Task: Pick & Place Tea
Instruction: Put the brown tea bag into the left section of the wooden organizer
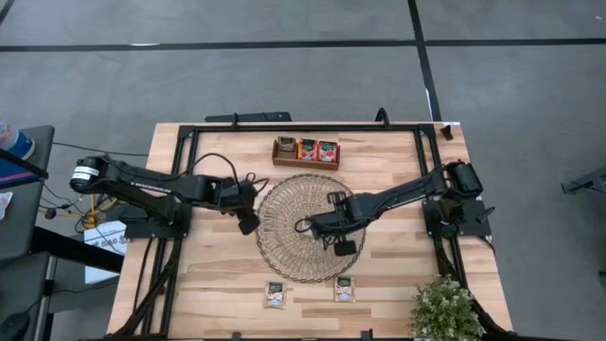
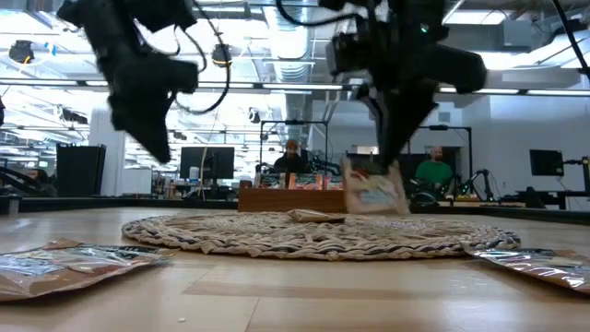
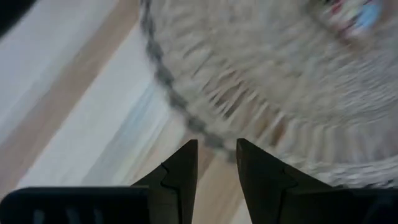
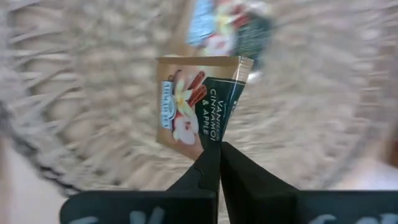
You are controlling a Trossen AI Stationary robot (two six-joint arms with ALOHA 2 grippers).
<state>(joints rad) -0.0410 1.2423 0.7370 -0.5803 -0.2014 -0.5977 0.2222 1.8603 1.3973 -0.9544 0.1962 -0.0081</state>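
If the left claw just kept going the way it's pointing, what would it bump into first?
Probably the round woven mat: the left gripper aims down at its edge, fingers apart and empty. Whether it lands on the rim or the wooden table beside it is unclear.

Woven mat [image 1: 305, 226] at table [image 1: 398, 275] centre. Wooden tray [image 1: 306, 152] at its 12 o'clock, well apart, three sachets in it. Two sachets flat on the table near the mat's 6 o'clock edge: one [image 1: 276, 296] toward 7, one [image 1: 344, 289] toward 5. Plant [image 1: 445, 310] at 4 o'clock, on the table corner. Right gripper [image 1: 305, 225] over mat centre, a sachet [image 4: 196, 106] in it; left gripper [image 1: 248, 225] at the mat's 9 o'clock rim.
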